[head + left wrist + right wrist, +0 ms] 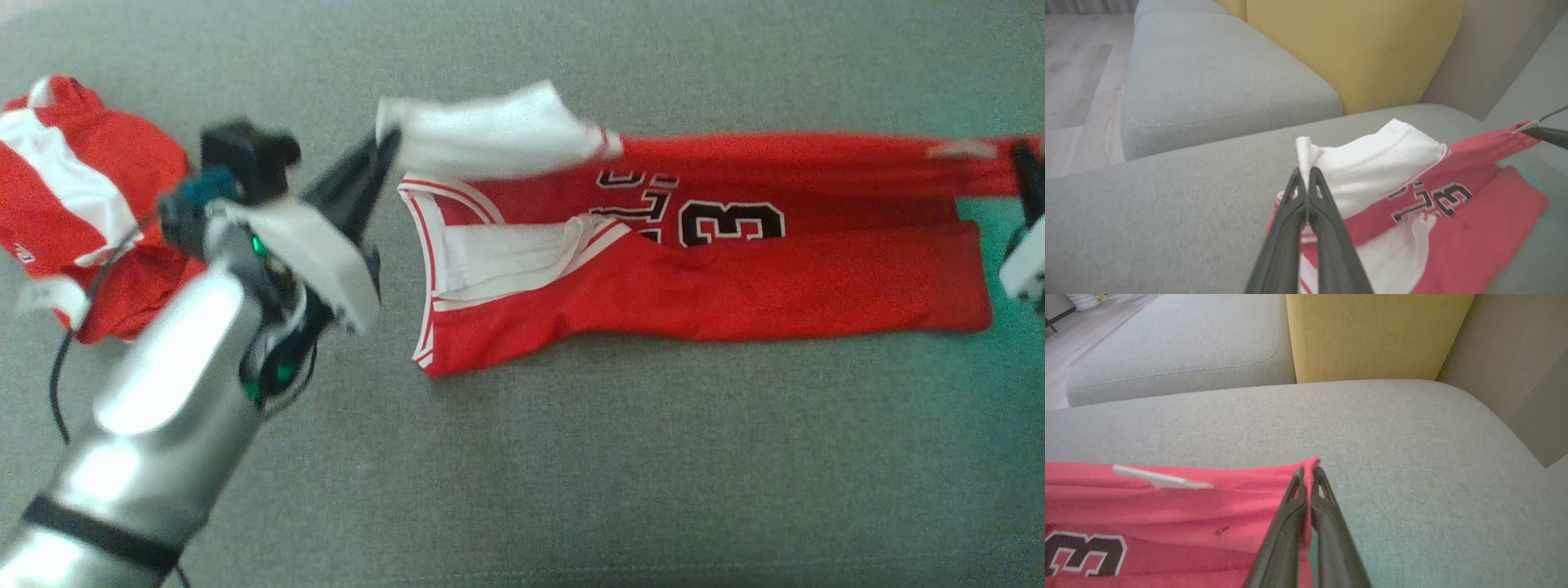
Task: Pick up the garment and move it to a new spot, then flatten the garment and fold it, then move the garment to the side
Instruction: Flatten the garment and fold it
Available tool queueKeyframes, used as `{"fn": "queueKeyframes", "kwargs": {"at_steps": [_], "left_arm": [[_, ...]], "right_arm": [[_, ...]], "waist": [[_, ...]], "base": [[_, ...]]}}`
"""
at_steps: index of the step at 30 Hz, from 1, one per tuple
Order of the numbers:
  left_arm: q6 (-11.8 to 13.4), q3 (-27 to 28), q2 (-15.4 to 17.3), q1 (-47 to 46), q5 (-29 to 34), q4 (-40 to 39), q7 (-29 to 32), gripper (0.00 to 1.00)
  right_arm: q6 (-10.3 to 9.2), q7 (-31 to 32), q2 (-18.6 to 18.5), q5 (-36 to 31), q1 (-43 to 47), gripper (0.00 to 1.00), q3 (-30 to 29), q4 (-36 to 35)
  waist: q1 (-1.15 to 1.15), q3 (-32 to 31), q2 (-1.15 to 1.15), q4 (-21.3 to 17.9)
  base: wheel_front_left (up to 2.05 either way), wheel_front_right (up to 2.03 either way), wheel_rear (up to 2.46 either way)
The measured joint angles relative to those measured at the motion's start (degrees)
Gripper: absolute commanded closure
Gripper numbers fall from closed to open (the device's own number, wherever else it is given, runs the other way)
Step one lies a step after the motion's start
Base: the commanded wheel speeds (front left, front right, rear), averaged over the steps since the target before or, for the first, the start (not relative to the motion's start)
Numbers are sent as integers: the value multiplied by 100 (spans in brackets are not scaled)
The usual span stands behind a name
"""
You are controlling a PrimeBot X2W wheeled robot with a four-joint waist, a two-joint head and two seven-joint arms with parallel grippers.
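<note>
Left end effector (1305,173) is pinched shut on the white shoulder of the jersey (735,282), which is stretched over the sofa (571,457). Right end effector (1308,473) is pinched on its red hem. Either thin pinch could be lost if pulled unevenly.

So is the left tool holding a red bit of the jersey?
No, the left tool is shut on a white corner of the jersey.

Left end effector (389,147) pinches the red jersey (735,286).
</note>
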Motion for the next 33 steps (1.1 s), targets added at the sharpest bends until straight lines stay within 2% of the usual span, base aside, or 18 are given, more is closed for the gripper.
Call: {"fn": "queueKeyframes", "kwargs": {"at_steps": [6,11,16,22,23,24,25,26,27,28,33], "left_arm": [[247,-253,544,982,-66,-1039,550,100],[380,-427,859,1478,-105,-1543,912,100],[413,-605,883,1511,9,-1563,975,100],[419,-650,731,1509,111,-992,751,100],[419,-650,670,1508,111,-909,693,81],[416,-656,611,1507,110,-829,671,58],[407,-661,552,1506,87,-740,671,54],[368,-657,494,1506,20,-665,669,44],[367,-653,452,1507,-45,-602,639,27],[371,-645,426,1507,-63,-553,595,0],[445,-378,294,1511,-324,-392,287,0]], "right_arm": [[0,635,-303,374,616,100,260,-434],[0,915,-500,546,830,100,407,-778],[0,1199,-631,591,902,100,559,-937],[0,1655,-749,713,1131,100,733,-1156],[0,1719,-762,758,1145,100,726,-1167],[0,1755,-770,792,1149,78,714,-1177],[0,1756,-775,797,1149,0,706,-1190],[0,1763,-773,806,1149,0,676,-1193],[0,1758,-775,805,1149,0,631,-1198],[0,1708,-776,805,1148,0,557,-1192],[0,1300,-757,768,1136,0,266,-1181]], "waist": [[0,-217,0,76],[0,-243,0,94],[0,-241,0,93],[0,-261,0,35],[0,-264,0,21],[0,-268,0,9],[0,-273,0,-3],[0,-280,0,-14],[0,-286,0,-25],[0,-293,0,-40],[0,-361,0,-86]], "base": [[0,0,0],[0,0,0],[0,0,0],[0,0,0],[0,0,0],[0,0,0],[0,0,0],[0,0,0],[0,0,0],[0,0,0],[0,0,0]]}}
